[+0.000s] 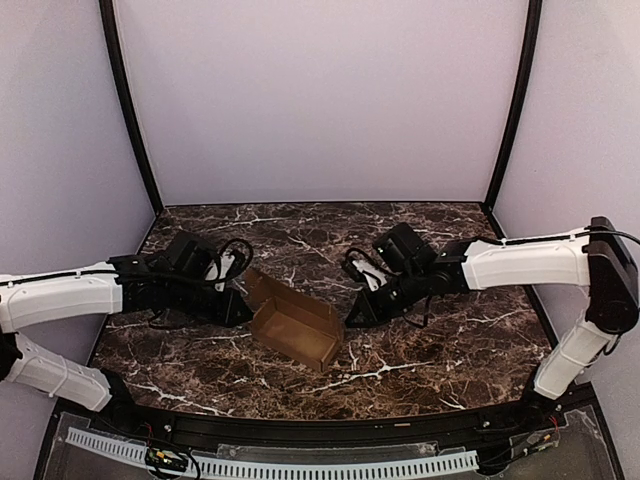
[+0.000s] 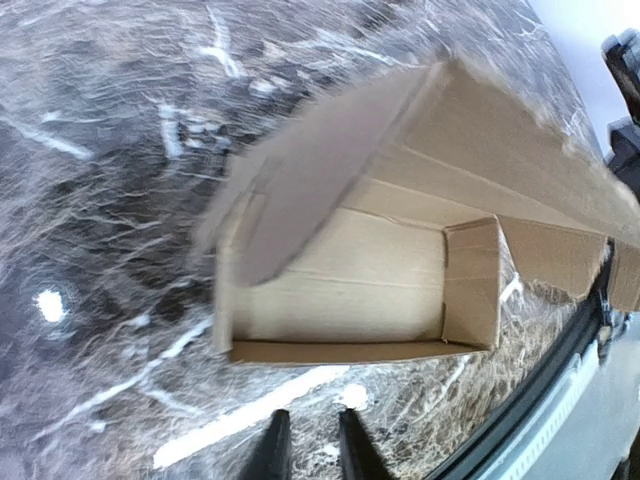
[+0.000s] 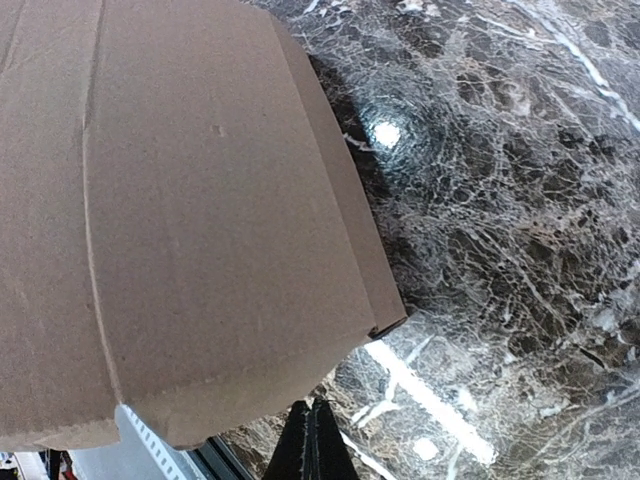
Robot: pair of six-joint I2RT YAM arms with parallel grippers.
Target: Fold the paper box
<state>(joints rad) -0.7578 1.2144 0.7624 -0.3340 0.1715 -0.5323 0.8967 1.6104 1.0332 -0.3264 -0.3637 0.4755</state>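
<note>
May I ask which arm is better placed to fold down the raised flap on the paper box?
Left, probably. The raised flap stands at the paper box's end beside the left arm, whose slightly parted jaws face the open inside; the right arm's shut jaws face the outer wall.

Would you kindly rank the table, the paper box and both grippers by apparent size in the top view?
Table
paper box
then left gripper and right gripper, which look alike, so unranked.
</note>
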